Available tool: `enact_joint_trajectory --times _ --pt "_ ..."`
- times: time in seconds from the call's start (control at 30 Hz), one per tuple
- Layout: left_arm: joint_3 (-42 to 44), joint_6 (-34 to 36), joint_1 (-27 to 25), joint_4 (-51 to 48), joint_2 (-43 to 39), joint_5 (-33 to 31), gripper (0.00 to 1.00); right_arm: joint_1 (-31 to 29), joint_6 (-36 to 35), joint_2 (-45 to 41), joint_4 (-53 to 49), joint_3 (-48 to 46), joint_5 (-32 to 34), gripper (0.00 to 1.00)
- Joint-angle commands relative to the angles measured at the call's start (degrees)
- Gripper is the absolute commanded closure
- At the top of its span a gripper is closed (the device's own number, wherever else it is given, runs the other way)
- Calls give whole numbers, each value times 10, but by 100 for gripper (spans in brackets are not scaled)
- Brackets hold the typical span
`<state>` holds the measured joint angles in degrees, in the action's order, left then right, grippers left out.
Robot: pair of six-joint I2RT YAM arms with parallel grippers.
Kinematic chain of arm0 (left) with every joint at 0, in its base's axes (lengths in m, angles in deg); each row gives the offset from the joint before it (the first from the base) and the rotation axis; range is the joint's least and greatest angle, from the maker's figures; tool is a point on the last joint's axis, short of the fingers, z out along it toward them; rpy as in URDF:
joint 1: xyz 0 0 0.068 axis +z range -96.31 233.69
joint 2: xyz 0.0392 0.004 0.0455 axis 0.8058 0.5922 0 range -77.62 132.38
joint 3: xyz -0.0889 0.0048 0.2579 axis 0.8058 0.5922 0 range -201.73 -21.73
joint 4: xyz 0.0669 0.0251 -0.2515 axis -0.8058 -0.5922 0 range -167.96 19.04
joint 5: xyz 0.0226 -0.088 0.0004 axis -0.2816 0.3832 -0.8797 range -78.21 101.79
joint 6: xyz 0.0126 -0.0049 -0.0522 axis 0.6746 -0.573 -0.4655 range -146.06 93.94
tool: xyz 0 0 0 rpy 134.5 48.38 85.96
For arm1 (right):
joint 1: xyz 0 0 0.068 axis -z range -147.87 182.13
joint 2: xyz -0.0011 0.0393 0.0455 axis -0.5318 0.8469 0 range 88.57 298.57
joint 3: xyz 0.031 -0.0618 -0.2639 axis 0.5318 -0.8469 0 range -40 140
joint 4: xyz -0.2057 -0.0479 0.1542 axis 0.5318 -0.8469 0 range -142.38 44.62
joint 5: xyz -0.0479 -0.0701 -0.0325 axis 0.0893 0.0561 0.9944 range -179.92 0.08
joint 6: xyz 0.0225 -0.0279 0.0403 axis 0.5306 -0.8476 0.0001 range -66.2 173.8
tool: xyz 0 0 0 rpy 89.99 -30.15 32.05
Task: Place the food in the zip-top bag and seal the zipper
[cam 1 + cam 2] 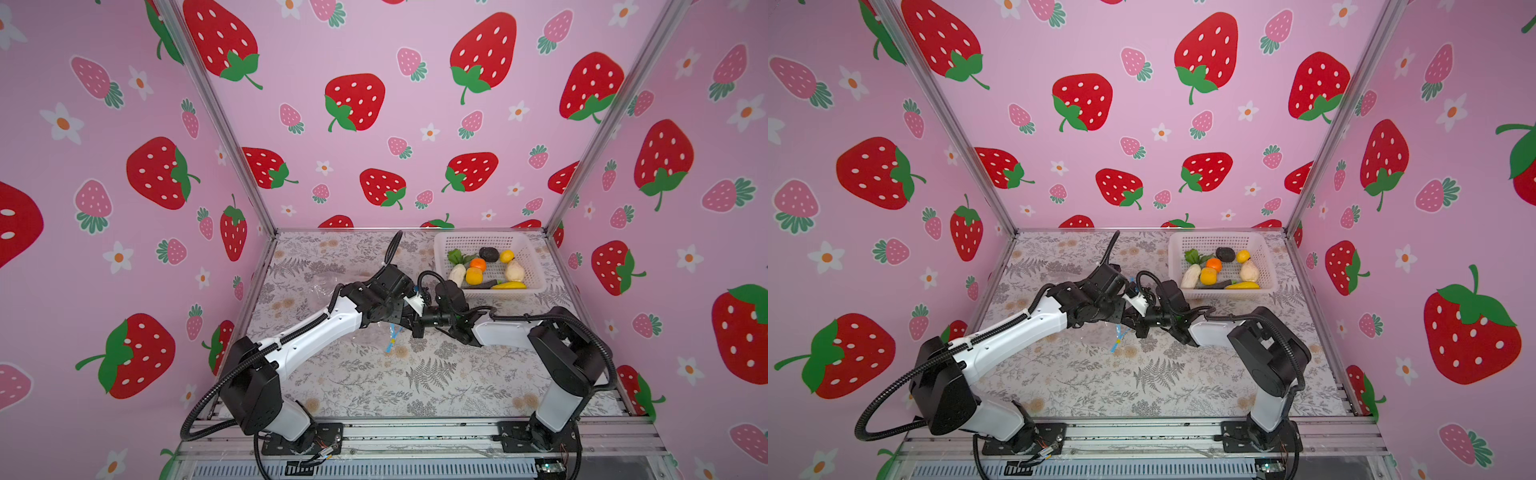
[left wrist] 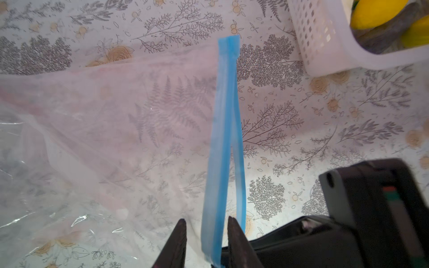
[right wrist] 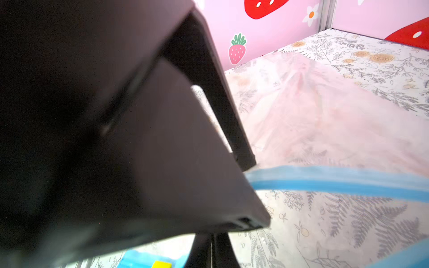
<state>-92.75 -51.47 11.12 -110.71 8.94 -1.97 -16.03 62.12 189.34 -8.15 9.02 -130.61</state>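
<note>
clear crinkly zip-top bag, 10 o'clock of left gripper, blue zipper strip between its narrow jaws, right gripper closed tight

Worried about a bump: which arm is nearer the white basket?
Right. The right arm has its wrist close by the basket, at its near-left corner; the left arm stands farther left, over the bag.

Over the floral worktop, the left hand and right hand meet at the clear zip-top bag, with its blue zipper just beside them. The food lies in the white basket.
</note>
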Motion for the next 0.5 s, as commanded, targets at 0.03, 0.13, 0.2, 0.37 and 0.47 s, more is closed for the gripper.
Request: enact_joint_trajectory --times 0.03,0.13,0.2,0.37,0.47 --pt "-7 -3 -16 -14 -8 -41 73 -7 -3 10 21 22 -14 100" --pt "-11 -2 -25 -16 -9 -49 74 -8 2 11 21 25 -12 100" --pt "-11 -3 -26 -14 -9 -46 75 -6 6 14 19 28 -12 100" --pt "-12 -8 -25 -18 -7 -39 82 -7 12 16 17 32 -16 100" --pt "-12 -10 -27 -20 -8 -39 84 -7 14 15 17 33 -18 100"
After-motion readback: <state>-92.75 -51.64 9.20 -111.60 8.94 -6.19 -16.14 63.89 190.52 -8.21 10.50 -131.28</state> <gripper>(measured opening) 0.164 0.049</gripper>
